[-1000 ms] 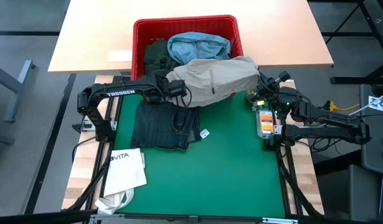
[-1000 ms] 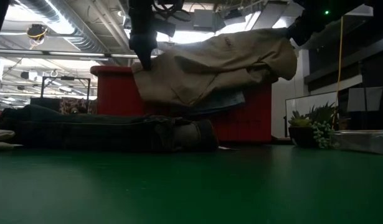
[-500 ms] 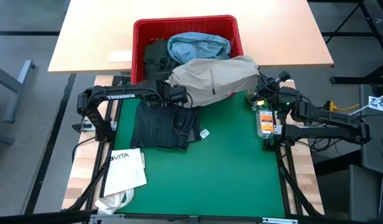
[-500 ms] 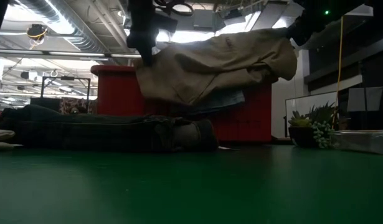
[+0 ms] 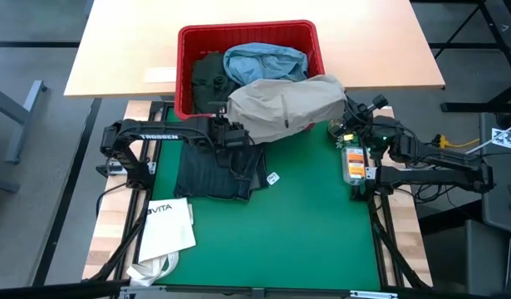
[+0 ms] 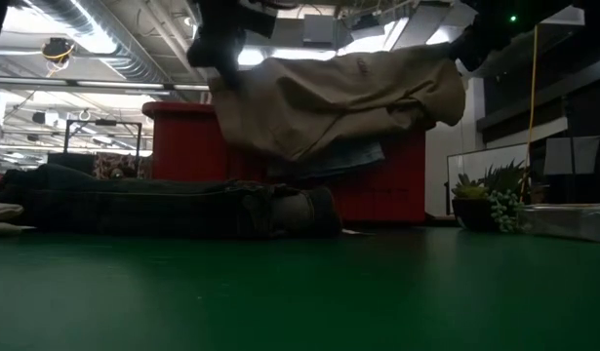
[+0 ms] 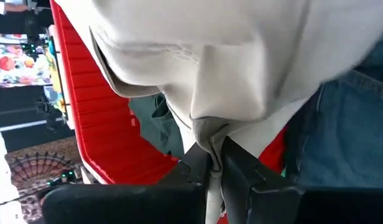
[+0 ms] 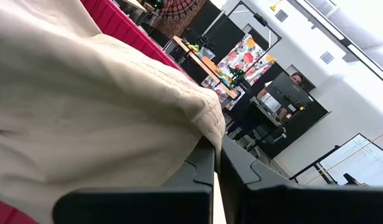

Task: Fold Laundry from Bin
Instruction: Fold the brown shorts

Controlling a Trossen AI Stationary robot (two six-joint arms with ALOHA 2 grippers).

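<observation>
From above, your khaki trousers [image 5: 284, 102] hang lengthwise between both arms, draped over the red bin's [image 5: 187, 37] near rim; the left tool [image 5: 230, 124] and right tool [image 5: 345, 106] each take one end. At counter height they sag clear of the counter. Each wrist view shows that arm's fingers pinching khaki cloth.

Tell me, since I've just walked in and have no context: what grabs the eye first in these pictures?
The khaki trousers, stretched in the air between both arms over the near rim of the red bin: the left gripper is shut on one end, the right gripper on the other. Below, dark navy jeans lie flat on the green table.
</observation>
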